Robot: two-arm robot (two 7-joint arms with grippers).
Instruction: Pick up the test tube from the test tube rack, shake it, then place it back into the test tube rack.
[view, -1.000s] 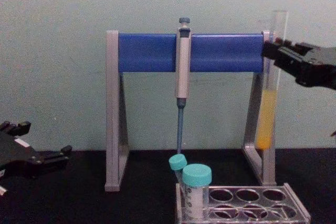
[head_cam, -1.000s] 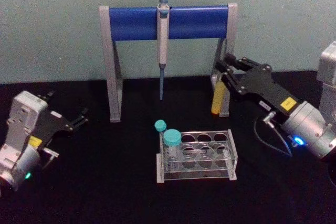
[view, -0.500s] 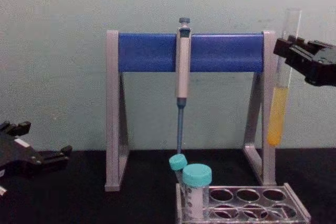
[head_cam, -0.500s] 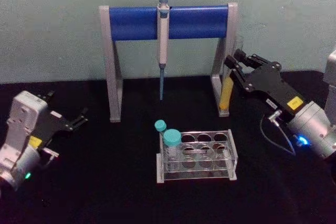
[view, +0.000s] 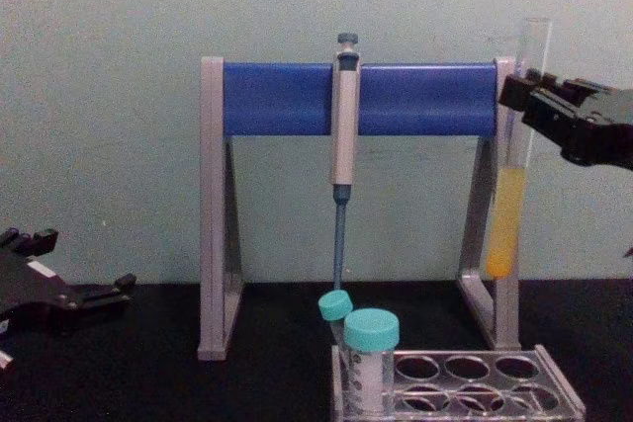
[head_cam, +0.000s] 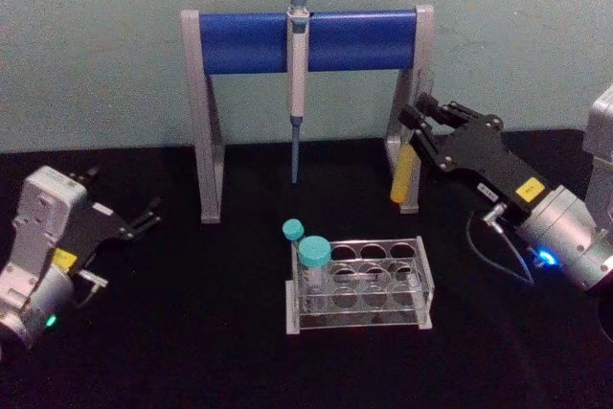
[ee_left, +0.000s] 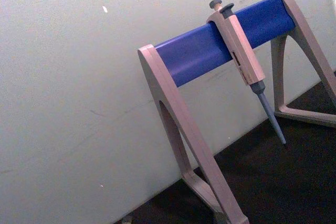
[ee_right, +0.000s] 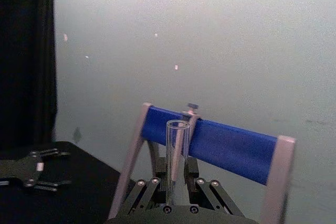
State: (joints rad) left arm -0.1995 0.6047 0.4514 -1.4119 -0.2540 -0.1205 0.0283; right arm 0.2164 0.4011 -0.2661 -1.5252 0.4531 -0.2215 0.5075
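My right gripper (head_cam: 414, 127) is shut on the test tube (head_cam: 403, 175), holding it in the air above and behind the right end of the test tube rack (head_cam: 356, 325). The tube is clear glass with yellow liquid (view: 502, 226) in its lower part. It hangs slightly tilted in front of the grey stand's right leg. In the chest view the right gripper (view: 516, 92) clamps the upper part of the tube. The right wrist view shows the tube's open top (ee_right: 177, 156) rising between the fingers. My left gripper (head_cam: 134, 208) rests open at the far left, low by the table.
Two teal-capped tubes (head_cam: 313, 254) stand at the left end of the rack (view: 560, 394). Behind it is a grey-legged stand with a blue crossbar (head_cam: 249, 42), and a grey pipette (head_cam: 297, 83) hangs from its middle. The tabletop is black, with a pale wall behind.
The right gripper swung the test tube to the right and up half a second ago. It has now moved back left and slightly lower. The left arm has not moved.
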